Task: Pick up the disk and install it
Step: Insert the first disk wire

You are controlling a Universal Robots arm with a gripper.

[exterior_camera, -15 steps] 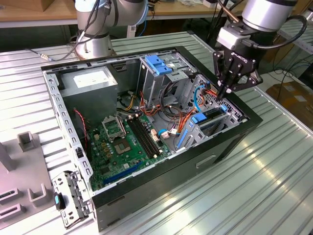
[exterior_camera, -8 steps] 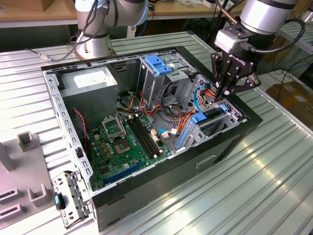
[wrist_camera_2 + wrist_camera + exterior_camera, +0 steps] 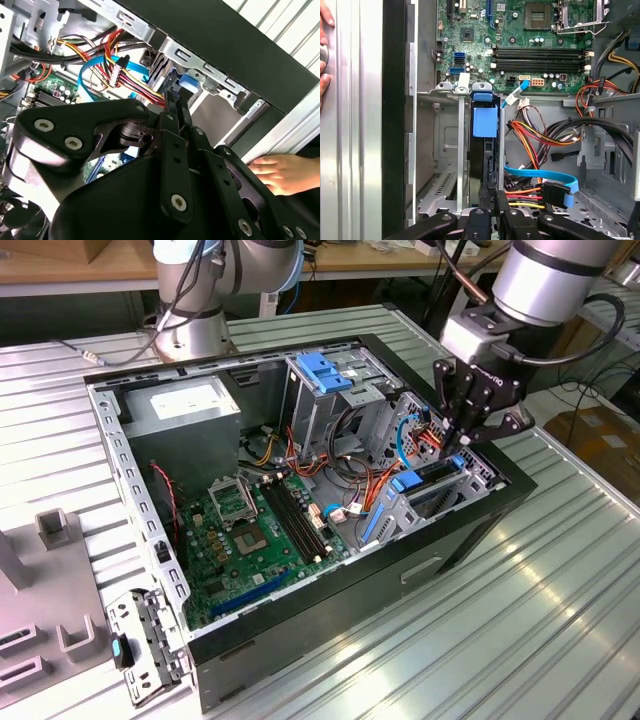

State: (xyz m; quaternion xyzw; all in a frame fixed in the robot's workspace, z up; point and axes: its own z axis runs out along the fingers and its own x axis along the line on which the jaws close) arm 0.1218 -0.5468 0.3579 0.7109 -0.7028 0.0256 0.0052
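1. We see a ribbed metal table carrying an open computer case, its motherboard exposed.
2. Inside that case, the disk stands on edge in the drive bay by the case's front wall.
3. Above the case, our gripper pinches a power cable's connector at the disk, fingers closed on it.
4. Beside the case, a person's hand rests on the table.

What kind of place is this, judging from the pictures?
Probably a robotics lab or test workshop. An open computer case lies on a ribbed metal table, a second robot arm is mounted behind it, and the gripper is down at the disk in its bay.
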